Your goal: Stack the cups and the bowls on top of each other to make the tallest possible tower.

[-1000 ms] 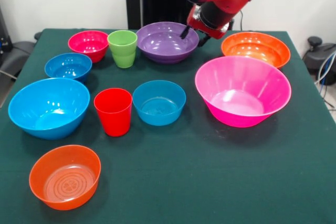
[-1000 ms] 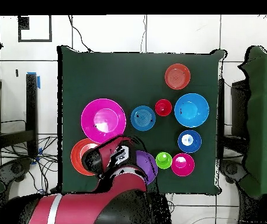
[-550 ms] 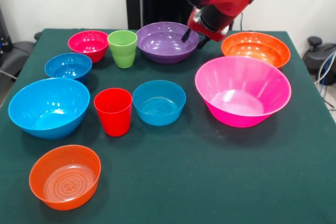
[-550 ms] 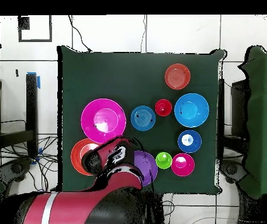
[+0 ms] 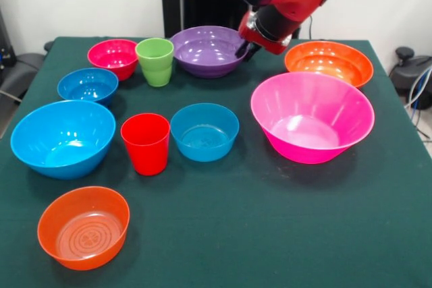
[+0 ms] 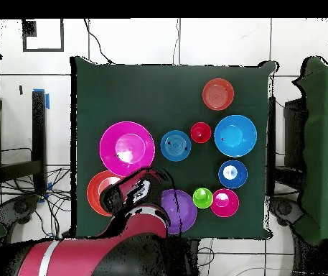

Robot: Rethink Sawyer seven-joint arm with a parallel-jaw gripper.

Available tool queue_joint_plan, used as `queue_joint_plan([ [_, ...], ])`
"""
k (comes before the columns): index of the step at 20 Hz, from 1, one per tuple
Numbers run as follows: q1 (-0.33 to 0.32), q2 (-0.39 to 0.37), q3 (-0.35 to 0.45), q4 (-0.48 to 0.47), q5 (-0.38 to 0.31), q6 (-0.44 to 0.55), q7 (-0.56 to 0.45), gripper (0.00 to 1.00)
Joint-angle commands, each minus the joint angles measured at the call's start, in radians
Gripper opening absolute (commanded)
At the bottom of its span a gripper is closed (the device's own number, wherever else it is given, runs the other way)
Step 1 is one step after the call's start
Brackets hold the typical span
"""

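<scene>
My gripper (image 5: pixel 248 48) is at the right rim of the purple bowl (image 5: pixel 206 48), shut on that rim. The bowl sits slightly raised and touches the green cup (image 5: pixel 154 61) on its left. The huge hot-pink bowl (image 5: pixel 312 116) stands at the right, with an orange bowl (image 5: pixel 329 62) behind it. The red cup (image 5: pixel 145 143) stands mid-table beside a blue bowl (image 5: pixel 204 131). A large light-blue bowl (image 5: pixel 63 137), a small blue bowl (image 5: pixel 88 85) and a small magenta bowl (image 5: pixel 113 56) stand at the left. Every piece stands singly; no tower is in view.
A second orange bowl (image 5: pixel 84 226) sits at the front left corner. From overhead, the arm covers part of the purple bowl (image 6: pixel 179 210) and the orange bowl (image 6: pixel 95 192). The green cloth (image 5: pixel 270 234) is bare at the front right.
The purple bowl has shifted left and back toward the robot with the gripper at its rim. The green cup was nudged slightly left. Nothing else moved.
</scene>
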Motion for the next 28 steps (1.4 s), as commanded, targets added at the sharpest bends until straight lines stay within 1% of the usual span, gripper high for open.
queue_joint_plan([
  [1,0.011,0.012,0.039,-0.100,0.001,-0.050,0.044,0.00],
  [6,0.022,0.005,0.028,-0.093,0.009,-0.042,0.054,0.00],
  [11,0.045,-0.013,0.011,-0.092,0.027,0.006,0.064,0.00],
  [14,0.054,-0.030,0.009,-0.068,0.044,0.014,0.074,0.00],
  [18,0.029,-0.039,0.032,-0.062,0.077,0.020,0.057,0.00],
  [23,0.032,-0.070,0.031,-0.033,0.117,0.035,0.069,0.00],
  [28,0.024,-0.099,0.047,-0.016,0.159,0.053,0.047,0.00],
])
